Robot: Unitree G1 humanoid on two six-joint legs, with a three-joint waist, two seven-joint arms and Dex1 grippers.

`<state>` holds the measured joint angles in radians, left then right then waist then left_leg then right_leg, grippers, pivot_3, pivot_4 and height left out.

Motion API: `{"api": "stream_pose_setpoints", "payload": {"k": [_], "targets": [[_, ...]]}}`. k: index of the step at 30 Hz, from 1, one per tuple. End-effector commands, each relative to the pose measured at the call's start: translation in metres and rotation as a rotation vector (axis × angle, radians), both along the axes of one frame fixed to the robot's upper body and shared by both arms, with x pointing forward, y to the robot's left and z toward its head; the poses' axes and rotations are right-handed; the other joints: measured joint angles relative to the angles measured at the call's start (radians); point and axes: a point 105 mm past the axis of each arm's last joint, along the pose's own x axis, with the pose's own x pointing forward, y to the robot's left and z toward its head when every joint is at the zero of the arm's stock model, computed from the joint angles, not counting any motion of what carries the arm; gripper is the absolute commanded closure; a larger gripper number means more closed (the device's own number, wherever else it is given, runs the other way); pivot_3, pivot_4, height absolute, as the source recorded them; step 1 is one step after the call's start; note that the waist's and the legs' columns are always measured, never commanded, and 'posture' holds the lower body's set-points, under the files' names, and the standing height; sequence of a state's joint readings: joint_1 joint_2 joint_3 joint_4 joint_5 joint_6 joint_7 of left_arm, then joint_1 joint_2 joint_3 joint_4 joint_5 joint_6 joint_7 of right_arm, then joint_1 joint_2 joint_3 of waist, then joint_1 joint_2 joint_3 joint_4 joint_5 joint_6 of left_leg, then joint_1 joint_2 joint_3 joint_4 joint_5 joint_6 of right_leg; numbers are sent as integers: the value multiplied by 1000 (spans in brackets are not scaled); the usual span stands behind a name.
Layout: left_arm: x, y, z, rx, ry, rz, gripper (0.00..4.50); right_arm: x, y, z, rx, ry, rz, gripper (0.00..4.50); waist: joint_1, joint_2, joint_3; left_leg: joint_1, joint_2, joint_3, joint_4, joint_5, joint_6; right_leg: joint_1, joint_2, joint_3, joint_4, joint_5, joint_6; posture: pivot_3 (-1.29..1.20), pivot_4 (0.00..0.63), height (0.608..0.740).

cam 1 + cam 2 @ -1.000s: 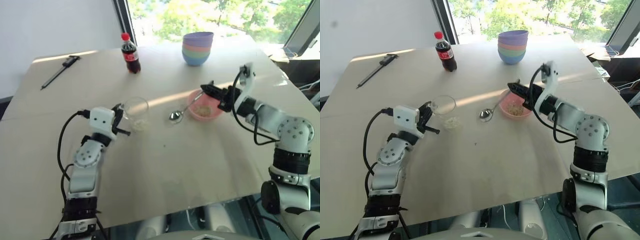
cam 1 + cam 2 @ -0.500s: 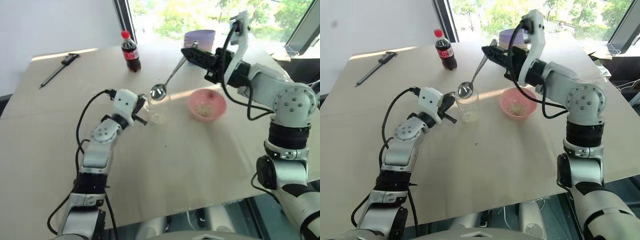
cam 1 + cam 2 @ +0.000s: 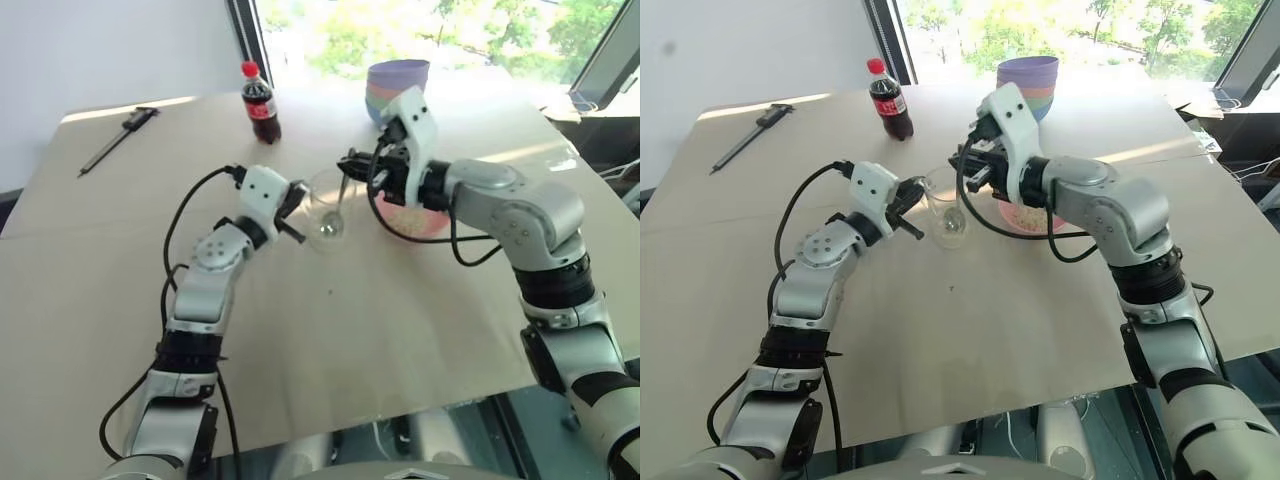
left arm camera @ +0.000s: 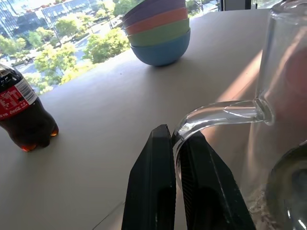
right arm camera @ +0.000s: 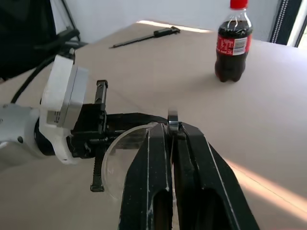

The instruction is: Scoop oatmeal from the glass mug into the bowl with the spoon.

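Two grippers met at the mug (image 3: 327,208), which was held up off the table (image 3: 330,330) near its middle. Left gripper (image 4: 176,143) was clamped on the mug's curved glass handle, its black fingers (image 4: 153,177) pinched tight around the loop. Right gripper (image 5: 171,132) was clenched on the spoon (image 3: 340,200), gripping the top of the handle so that the spoon hung steeply down into the mug, its head low inside the glass. A thin layer of oatmeal (image 4: 256,213) lay at the bottom of the mug, seen through the glass in the left wrist view.

Just beyond the mug, on the robot's right, sat the pink bowl (image 3: 415,218), partly hidden by the right arm. Farther back stood a cola bottle (image 3: 260,105) and a stack of bowls (image 3: 390,85), well apart from each other. At the far left edge of the table lay a long dark tool (image 3: 118,140).
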<state>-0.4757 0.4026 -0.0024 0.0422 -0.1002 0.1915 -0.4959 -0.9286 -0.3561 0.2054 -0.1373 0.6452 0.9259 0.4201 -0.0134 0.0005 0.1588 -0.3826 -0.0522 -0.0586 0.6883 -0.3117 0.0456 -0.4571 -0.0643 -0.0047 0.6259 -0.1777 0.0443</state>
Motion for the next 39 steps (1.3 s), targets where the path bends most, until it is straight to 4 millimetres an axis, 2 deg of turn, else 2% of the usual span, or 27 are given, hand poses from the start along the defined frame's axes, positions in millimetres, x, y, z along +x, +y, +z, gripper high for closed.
{"api": "stream_pose_setpoints", "payload": {"k": [1, 3, 6, 15, 22, 27, 39], "targets": [[-6, -7, 35, 1, -145, -28, 4428, -7, -1, 4, 9, -1, 29, 4500, 1, 0, 0, 0, 0, 0, 0, 0, 0, 0, 0, 0, 0, 0, 0, 0, 150, 740], [-7, -9, 34, 3, -149, -32, 4428, -9, -2, 0, 79, 117, 27, 4500, 0, 0, 0, 0, 0, 0, 0, 0, 0, 0, 0, 0, 0, 0, 0, 0, 150, 740], [-8, -14, 28, 16, -147, -42, 4428, -5, -11, 7, 184, 239, -8, 4500, 0, 0, 0, 0, 0, -1, 0, 0, -1, 0, -2, 0, 0, 0, 0, 0, 150, 740], [-1, -38, 13, 30, -152, -94, 4428, 9, -41, 31, 313, 350, -100, 4500, 0, 0, 0, 0, -1, 0, 0, 1, -1, 0, -2, 0, 1, 0, 0, 0, 150, 740], [13, -52, 12, 24, -171, -107, 4428, 17, -67, 44, 320, 318, -189, 4500, 0, 0, 0, 0, -1, 0, 0, 1, -1, 0, -1, 0, 1, 0, 0, 0, 150, 740], [18, -53, 12, 22, -178, -106, 4428, 16, -77, 54, 319, 269, -213, 4500, -1, 0, 0, 0, -1, 0, 0, 1, -1, 0, -1, 0, 1, 0, 0, 0, 150, 740], [22, -45, 10, -10, -171, -75, 4428, -1, -65, 67, 247, 135, -114, 4500, 0, 0, 0, 0, -1, 0, 0, 1, -1, 0, -2, 0, 1, 0, 0, 0, 150, 740]]}}
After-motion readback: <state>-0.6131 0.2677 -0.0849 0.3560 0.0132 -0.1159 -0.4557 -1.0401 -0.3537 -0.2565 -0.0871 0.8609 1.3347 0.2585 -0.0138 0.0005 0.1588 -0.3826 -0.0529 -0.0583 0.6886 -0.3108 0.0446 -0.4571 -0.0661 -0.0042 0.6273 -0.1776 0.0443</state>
